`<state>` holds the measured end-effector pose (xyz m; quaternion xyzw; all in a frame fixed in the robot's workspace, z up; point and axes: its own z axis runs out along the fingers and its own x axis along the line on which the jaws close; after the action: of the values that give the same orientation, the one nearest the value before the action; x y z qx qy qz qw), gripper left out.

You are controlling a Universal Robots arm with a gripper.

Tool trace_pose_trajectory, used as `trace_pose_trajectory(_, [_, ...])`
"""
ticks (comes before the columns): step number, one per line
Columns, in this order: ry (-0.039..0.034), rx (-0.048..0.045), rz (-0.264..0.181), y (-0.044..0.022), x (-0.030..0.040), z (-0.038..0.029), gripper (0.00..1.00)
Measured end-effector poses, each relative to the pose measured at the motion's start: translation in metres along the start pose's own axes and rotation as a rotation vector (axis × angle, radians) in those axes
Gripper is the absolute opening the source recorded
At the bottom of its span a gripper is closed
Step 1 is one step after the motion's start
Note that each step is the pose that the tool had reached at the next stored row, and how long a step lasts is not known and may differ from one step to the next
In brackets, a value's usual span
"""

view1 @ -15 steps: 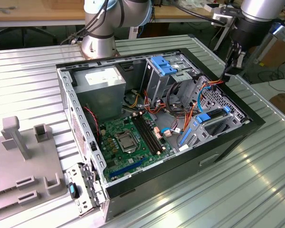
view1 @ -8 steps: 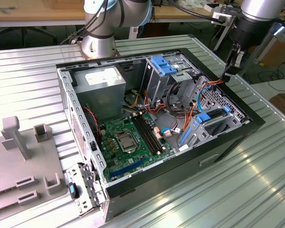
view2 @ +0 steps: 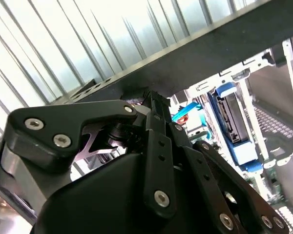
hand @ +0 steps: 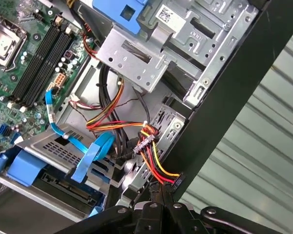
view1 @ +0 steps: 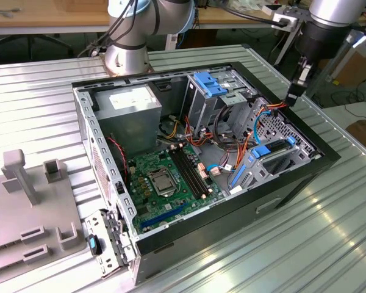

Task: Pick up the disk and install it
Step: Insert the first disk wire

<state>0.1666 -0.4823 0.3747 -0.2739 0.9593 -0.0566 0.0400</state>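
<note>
Disk (view1: 273,157) lies flat inside the open PC case (view1: 189,235), in the bay at the exterior view's right end, with blue rails on both sides; it also shows in the second wrist view (view2: 233,124). Tool (view1: 293,93) hangs above that end, near the case's black rim. It looks clenched, with the black connector end of the red-yellow power wires between the fingers.

Risks:
- The tool could strain the red-yellow power wires (hand: 151,146) held at its tip, or clip the rim.
- The blue ribbon cable (hand: 90,156) drapes over the bay and may foul a grasp.

Unclear: whether the disk is latched or plugged. Metalwork and cable partly cover its edges.
</note>
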Motion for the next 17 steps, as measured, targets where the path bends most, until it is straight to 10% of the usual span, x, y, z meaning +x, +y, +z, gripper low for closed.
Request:
trace_pose_trajectory(5, [0.0050, 0.0055, 0.067, 0.0003, -0.0002, -0.0001, 0.11])
trace_pose_trajectory(14, [-0.0527, 0.0556, 0.134, 0.0027, -0.0018, -0.0003, 0.11])
trace_pose_trajectory(17, [-0.0481, 0.0611, 0.179, 0.0027, -0.0018, -0.0004, 0.11])
